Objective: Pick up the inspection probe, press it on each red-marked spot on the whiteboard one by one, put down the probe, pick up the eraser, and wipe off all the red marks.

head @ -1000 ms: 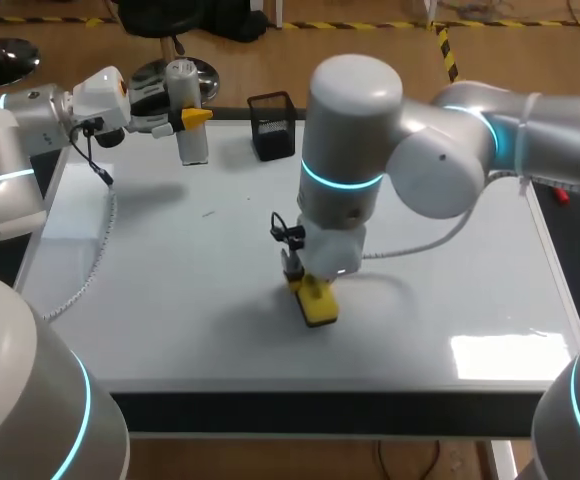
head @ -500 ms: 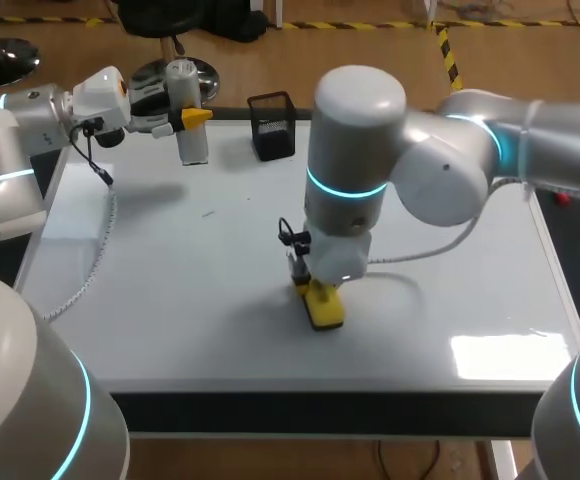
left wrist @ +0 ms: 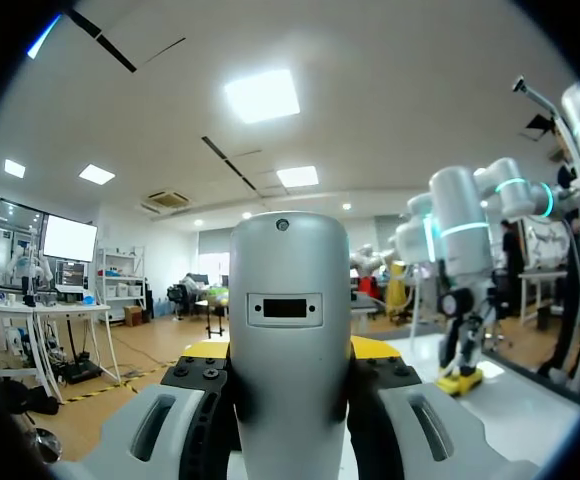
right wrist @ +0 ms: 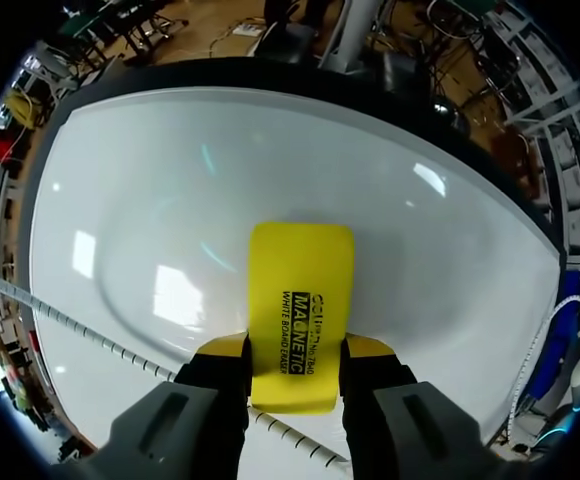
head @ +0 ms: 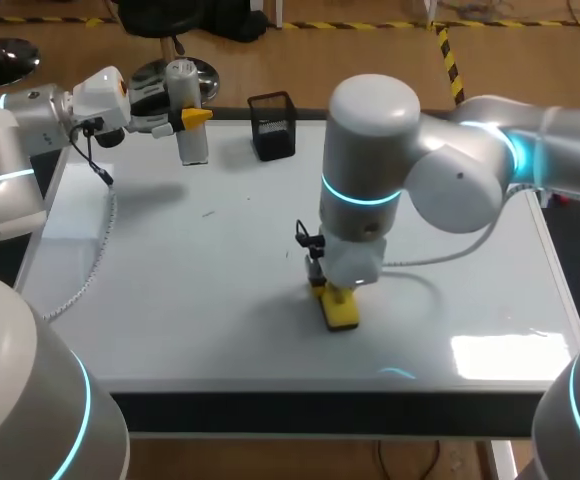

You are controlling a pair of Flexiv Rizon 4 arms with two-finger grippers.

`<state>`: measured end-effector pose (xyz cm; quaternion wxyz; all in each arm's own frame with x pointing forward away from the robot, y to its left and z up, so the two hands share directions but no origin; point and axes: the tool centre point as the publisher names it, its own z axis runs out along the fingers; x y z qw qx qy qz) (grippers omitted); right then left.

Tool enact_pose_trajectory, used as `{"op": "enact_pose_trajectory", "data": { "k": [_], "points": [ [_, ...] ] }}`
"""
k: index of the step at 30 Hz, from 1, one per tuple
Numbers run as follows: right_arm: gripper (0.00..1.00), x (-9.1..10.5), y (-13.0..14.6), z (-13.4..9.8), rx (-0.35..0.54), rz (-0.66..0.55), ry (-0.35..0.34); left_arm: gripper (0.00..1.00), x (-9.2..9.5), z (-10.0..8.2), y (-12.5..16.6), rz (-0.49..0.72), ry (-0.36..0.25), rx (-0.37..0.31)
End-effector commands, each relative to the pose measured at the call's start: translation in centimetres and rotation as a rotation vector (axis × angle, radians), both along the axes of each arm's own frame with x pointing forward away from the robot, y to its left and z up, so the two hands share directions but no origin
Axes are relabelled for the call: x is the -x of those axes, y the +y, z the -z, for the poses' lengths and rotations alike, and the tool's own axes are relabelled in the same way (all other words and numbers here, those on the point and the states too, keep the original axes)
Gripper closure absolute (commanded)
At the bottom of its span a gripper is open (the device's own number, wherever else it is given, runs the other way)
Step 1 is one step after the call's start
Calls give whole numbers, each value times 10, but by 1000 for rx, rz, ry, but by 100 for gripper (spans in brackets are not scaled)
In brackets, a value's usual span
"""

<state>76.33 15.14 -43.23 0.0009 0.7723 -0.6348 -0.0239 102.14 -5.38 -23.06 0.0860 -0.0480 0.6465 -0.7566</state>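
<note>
**Head view.** My right arm reaches in over the middle of the whiteboard [head: 170,280], which covers the desk. The right end effector [head: 336,292] points straight down, closed on the yellow eraser [head: 343,313]. The eraser's face is on the board, a little nearer the near edge than the far one. The left end effector [head: 186,118] is at the far left corner, with the upright inspection probe [head: 192,145] between its fingers. A black mesh holder [head: 272,125] stands at the far edge, near the probe. I make out no red marks from here.

**Left wrist view.** The probe fills the gap of the left end effector. Both fingers appear pressed to its sides, so I read it as gripped.

**Right wrist view.** The right end effector pinches the eraser at one end only, fingers set narrow. The rest of the eraser lies out ahead on the board.

**Risks, my judgement.**
- Held by one end, the eraser may swivel or lift at its free end under a sideways stroke and leave streaks.
- The wrist cable [right wrist: 90,335] trails low beside the fingers and could drag across the board.
- With no marks in sight, I may wipe the wrong patch.
</note>
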Motion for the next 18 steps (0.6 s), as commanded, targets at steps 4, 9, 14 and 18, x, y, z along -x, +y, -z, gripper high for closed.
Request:
{"op": "enact_pose_trajectory", "data": {
  "k": [4,9,14,18],
  "points": [
    [100,-3,-25,5,20,13,-11,100,-1,0,0,1,-2,3],
    [100,-3,-39,6,35,34,-6,100,-1,0,0,1,-2,3],
    [100,-6,-48,6,41,54,-6,100,-1,0,0,1,-2,3],
    [100,-7,-50,3,42,56,-13,100,-1,0,0,1,-2,3]
  ]
}}
